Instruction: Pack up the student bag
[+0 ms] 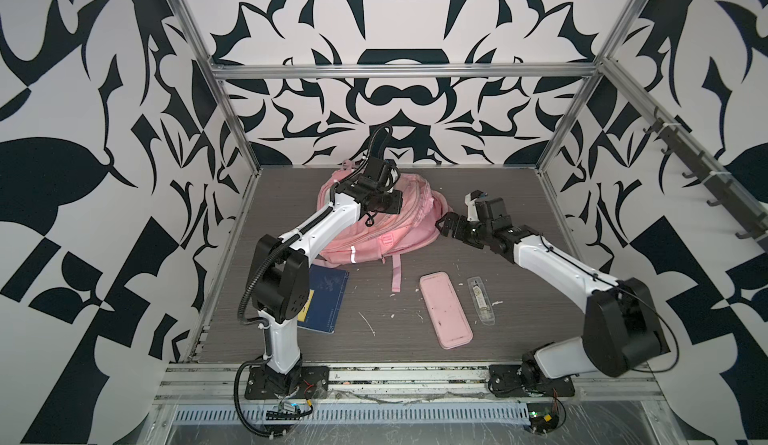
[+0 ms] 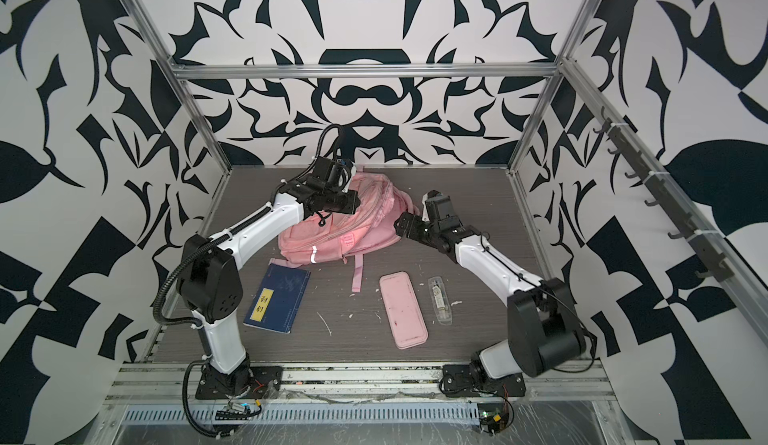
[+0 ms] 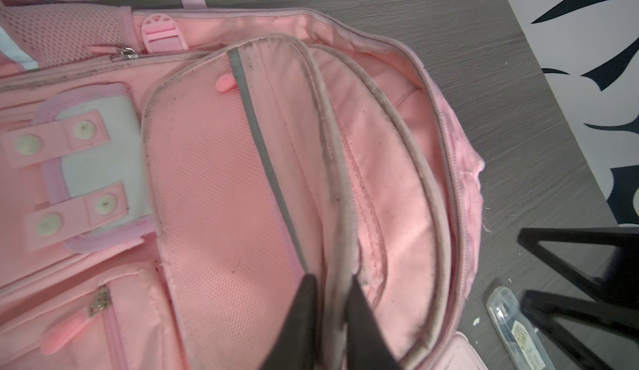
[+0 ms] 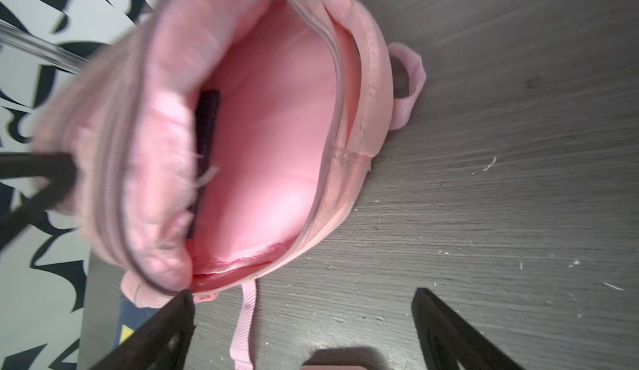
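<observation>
At the back middle of the desk (image 1: 519, 339) lies the bag (image 1: 374, 239), its mouth gaping to the right. Left hand (image 3: 332, 276) reaches over it from above, fingers (image 3: 304, 316) nearly together astride a pocket rim (image 3: 340, 195); whether they pinch it cannot be told. Right hand (image 4: 303, 292), low beside the mouth, is spread wide and holds nothing, one fingertip (image 4: 183, 299) at the bag's edge. Open desk lies further right.
</observation>
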{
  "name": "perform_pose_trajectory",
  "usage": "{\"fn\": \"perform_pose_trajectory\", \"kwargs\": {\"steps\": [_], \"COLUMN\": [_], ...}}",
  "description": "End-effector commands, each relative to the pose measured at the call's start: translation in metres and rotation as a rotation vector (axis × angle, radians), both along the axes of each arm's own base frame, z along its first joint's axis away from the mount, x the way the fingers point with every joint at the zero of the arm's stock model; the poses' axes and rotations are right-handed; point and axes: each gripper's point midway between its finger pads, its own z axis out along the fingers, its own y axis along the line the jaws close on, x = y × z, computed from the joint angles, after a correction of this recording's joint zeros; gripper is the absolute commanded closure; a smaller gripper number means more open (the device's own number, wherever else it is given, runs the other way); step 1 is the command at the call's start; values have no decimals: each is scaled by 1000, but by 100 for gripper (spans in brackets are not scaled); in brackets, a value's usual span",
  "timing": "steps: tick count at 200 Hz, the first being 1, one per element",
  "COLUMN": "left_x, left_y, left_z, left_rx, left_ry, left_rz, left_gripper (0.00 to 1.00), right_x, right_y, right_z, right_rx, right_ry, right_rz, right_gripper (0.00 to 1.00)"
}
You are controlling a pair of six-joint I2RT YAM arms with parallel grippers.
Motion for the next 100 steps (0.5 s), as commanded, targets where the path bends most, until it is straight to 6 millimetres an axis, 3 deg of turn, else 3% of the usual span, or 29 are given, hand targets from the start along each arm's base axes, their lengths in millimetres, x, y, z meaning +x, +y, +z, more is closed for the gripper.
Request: {"fn": "perform_pose_trajectory", "kwargs": {"steps": [1, 32, 53, 81, 100], "left_x": [-5, -23, -39, -63, -86], "left_y": [5, 18, 41, 100, 151], "left_z": [-3, -1, 3, -14, -32], "left_rx": [27, 26, 56, 76, 57], "left_ry": [30, 50, 39, 111, 175], "left_rz": [27, 45, 96, 274, 424], "left_gripper": [63, 43, 37, 32, 29], "right_x": [-9, -39, -56, -81, -98], "right_y": [3, 40, 67, 112, 145], "right_z": [20, 36, 29, 11, -2], "right_rx": [23, -18, 0, -20, -7], "right_ry": [-76, -144, -134, -105, -84], "right_rz": [-18, 83, 166, 298, 385], "right_gripper": [0, 1, 4, 6, 7]}}
